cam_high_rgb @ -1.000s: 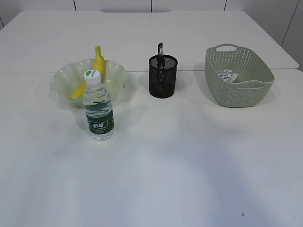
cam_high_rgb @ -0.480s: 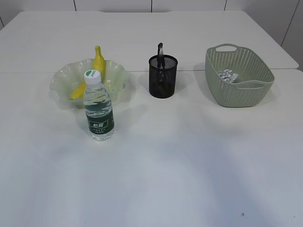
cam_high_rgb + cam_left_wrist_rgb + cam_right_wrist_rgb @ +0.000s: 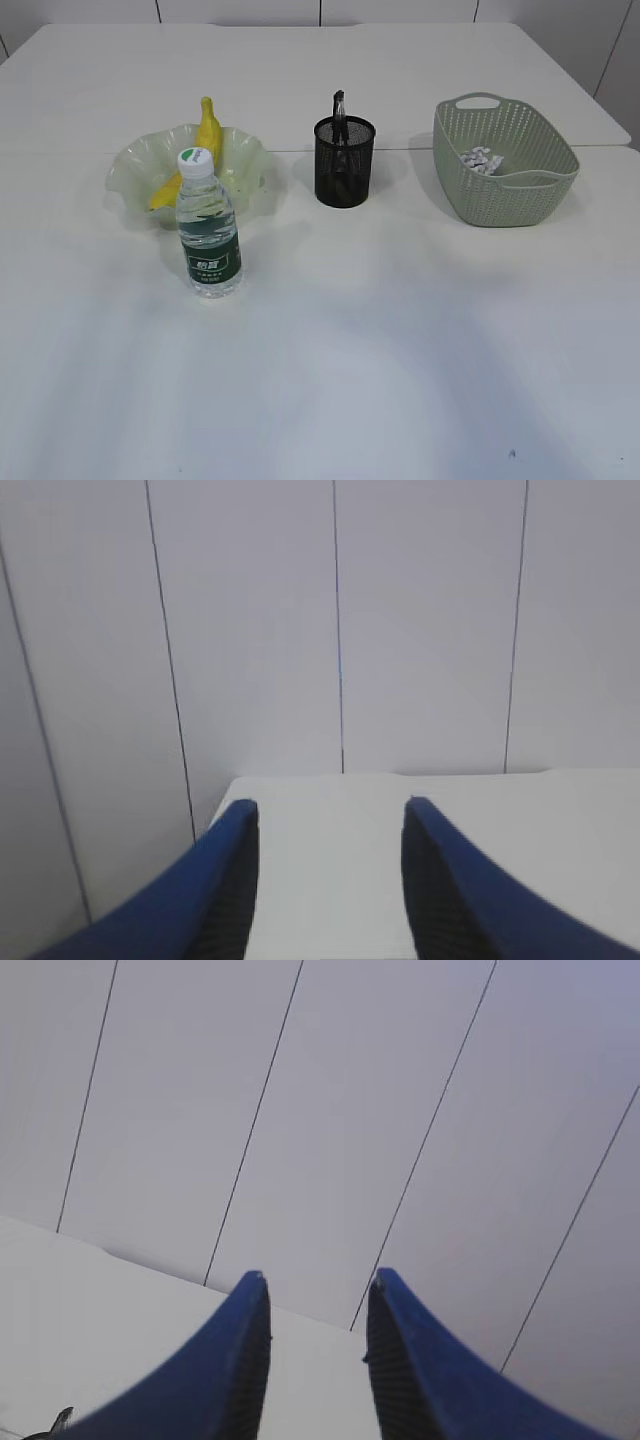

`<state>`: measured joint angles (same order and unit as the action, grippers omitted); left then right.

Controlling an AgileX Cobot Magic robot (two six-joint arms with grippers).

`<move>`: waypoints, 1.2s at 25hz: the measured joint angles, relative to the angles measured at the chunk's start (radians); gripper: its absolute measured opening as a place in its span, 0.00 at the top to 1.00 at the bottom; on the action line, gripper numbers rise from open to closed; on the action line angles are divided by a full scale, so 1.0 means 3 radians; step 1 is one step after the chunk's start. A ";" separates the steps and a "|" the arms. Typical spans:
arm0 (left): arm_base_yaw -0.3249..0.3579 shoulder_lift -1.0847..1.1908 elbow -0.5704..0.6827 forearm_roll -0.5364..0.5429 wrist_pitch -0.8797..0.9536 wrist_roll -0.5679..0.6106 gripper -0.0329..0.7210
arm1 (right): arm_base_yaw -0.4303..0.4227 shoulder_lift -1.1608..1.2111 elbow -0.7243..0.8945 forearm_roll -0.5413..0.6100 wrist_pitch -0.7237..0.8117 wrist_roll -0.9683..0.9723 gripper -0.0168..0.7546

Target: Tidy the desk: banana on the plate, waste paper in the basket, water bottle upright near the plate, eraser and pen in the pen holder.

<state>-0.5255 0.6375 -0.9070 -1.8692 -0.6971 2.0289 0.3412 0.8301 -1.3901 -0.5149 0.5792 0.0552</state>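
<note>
The banana [image 3: 202,140] lies in the pale-green plate [image 3: 132,166] at the left of the desk [image 3: 400,340]. In front of the plate the water bottle [image 3: 209,227] stands upright. At centre stands the black pen holder [image 3: 344,162] with the pen [image 3: 339,110] sticking out of it; the eraser is hidden. The waste paper [image 3: 483,160] lies in the sage-green basket [image 3: 520,200] at the right. Neither arm shows in the exterior view. My left gripper [image 3: 331,805] is open and empty, pointing over the desk's far edge. My right gripper [image 3: 318,1278] is open and empty too.
A white panelled wall [image 3: 430,620] fills both wrist views beyond the desk. A seam [image 3: 60,152] runs across the tabletop behind the plate. The desk's right edge [image 3: 625,135] lies just past the basket.
</note>
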 joint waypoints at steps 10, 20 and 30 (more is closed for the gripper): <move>0.0000 0.0000 0.0067 0.0000 0.0099 -0.0052 0.52 | 0.0000 -0.0392 0.0291 0.0041 0.0045 0.0000 0.65; 0.0000 0.0000 0.0067 0.0000 0.0112 -0.0058 0.52 | 0.0000 -0.0904 0.0726 0.0170 0.0174 0.0000 0.66; 0.0000 0.0000 0.0067 0.0000 0.0348 -0.0059 0.52 | 0.0000 -0.1340 0.0816 0.0250 0.0645 0.0000 0.66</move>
<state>-0.5255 0.6375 -0.8868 -1.8692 -0.5929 2.0110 0.3412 0.4279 -1.1452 -0.4399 0.7727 0.0552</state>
